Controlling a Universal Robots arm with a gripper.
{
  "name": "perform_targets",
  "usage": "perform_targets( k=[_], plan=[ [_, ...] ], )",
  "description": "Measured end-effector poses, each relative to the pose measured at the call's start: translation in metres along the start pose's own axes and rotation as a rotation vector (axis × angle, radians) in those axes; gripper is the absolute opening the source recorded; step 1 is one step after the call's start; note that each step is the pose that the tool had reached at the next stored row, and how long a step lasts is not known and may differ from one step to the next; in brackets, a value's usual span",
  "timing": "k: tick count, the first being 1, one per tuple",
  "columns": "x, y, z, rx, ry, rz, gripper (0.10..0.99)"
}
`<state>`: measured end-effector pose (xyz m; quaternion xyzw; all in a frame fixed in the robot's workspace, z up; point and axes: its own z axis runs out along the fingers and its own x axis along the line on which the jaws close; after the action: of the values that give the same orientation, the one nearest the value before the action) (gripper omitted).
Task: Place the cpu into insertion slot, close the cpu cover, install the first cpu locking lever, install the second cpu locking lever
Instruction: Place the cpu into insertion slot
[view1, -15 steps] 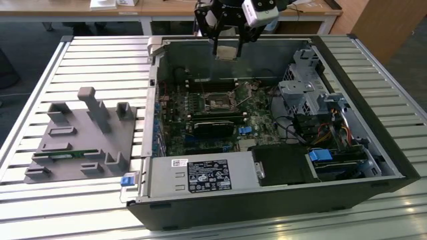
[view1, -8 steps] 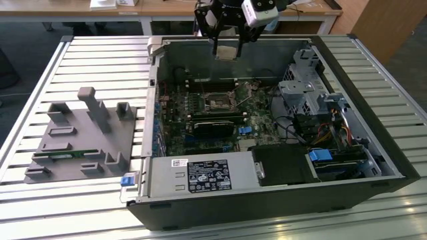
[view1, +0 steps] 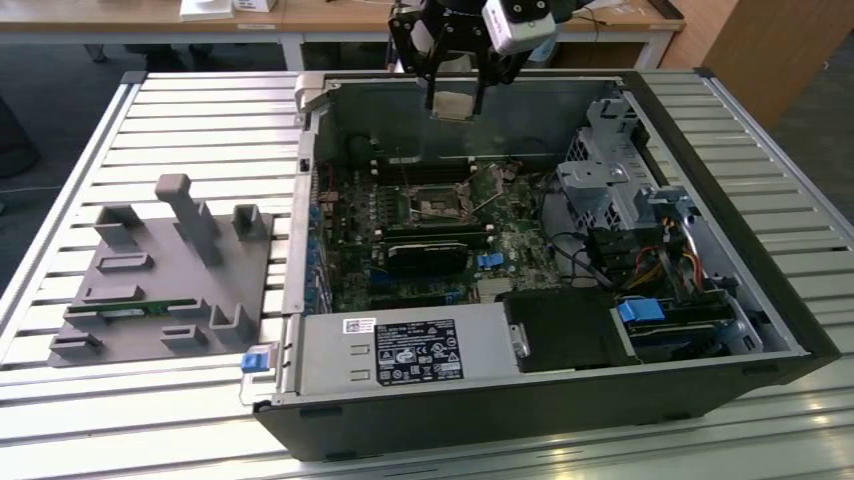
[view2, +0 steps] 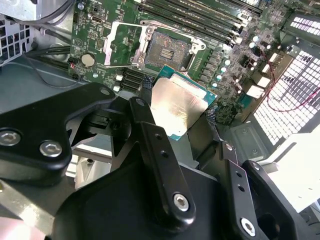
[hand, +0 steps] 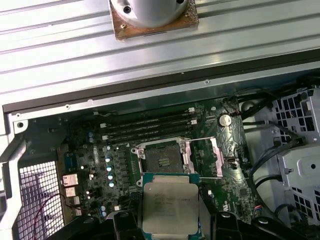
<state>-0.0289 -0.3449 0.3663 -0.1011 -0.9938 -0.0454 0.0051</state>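
**Chip held over the open case, socket bare**

The claw (view1: 457, 98) hangs above the far side of the open computer case (view1: 534, 400), which lies on the slatted counter (view1: 200, 100). Its fingers (view2: 150, 132) are drawn in on the chip (view1: 454, 104), pinching it by two opposite edges. The rest of the chip is free, and its pale metal top faces both wrist cameras (view2: 180, 107) (hand: 169, 205). Gripping by the edges looks deliberate. It keeps the fingers off the flat faces and should leave the underside free to meet the board.

The chip is in the air, well above the green board (view1: 400, 260) and not yet over its seat. In the exterior view the socket (view1: 438, 208) sits nearer the middle of the case than the claw does. In the first wrist view the socket (hand: 162, 160) lies just past the chip's far edge.

The socket is ready to receive the chip. Its dark centre is uncovered, and the cover (hand: 218, 159) is swung back on its hinge to lie beside it. The thin locking levers are hard to pick out among the metalwork, so I would not say how they stand.

A grey moulded holder (view1: 160, 270) rests on the counter at the exterior view's left, well apart from the claw.
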Motion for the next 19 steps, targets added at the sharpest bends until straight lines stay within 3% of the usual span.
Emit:
perform_targets(
  k=[19],
  plan=[
    [0.0006,-0.0001,0.0000,-0.001,-0.0027,0.030,0.537]
  ],
)
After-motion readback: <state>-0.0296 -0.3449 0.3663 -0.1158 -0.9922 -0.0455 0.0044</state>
